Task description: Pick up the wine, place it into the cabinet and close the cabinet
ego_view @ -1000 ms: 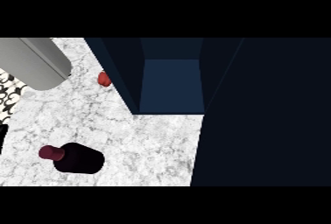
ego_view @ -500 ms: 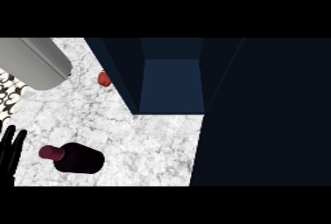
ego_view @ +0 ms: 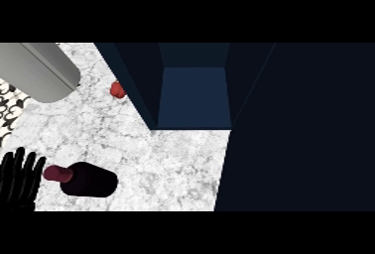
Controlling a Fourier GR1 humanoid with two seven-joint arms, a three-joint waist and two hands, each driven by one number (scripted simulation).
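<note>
A large dark navy cabinet (ego_view: 293,124) with an open blue-lined compartment is seen well to the right of the fingers and above them. A white marbled desk (ego_view: 147,144) is spread under everything. A grey cylindrical object (ego_view: 40,69) is seen well above the fingers, at the upper left. A dark wine bottle with a maroon cap (ego_view: 84,178) is standing upright on the desk, just right of the fingers. The black left hand (ego_view: 18,178) is shown with straight, released fingers (ego_view: 33,168), nothing grasped. A small red object (ego_view: 117,89) is partly hidden beside the cabinet wall.
</note>
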